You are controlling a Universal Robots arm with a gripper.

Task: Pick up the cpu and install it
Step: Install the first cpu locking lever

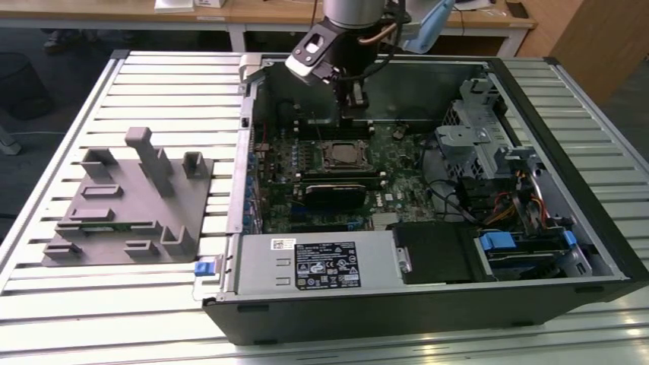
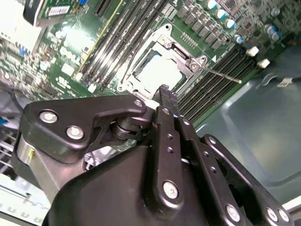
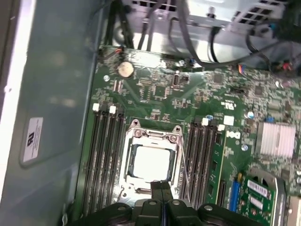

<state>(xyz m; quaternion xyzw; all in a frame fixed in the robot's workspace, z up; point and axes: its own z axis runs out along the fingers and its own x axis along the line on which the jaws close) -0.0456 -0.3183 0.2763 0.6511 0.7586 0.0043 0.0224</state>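
At the edge of the socket (image 3: 153,136), the gripper (image 3: 160,184), fingers (image 3: 155,190) pressed together and empty, is hovering; the cpu (image 3: 151,162) is lying in the socket. Keeping contact light and square seems wise.

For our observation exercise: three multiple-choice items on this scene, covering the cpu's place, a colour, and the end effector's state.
1. Where is the cpu? A in the socket; B gripped by the end effector; C on the floor.
2. The motherboard is: A red; B green; C white.
3. The end effector's fingers are: A spread wide; B shut, empty; C shut on a cable.
Answers: 1 A, silvery top sits inside the socket frame; 2 B, seen in both wrist views; 3 B, fingers meet, nothing between.
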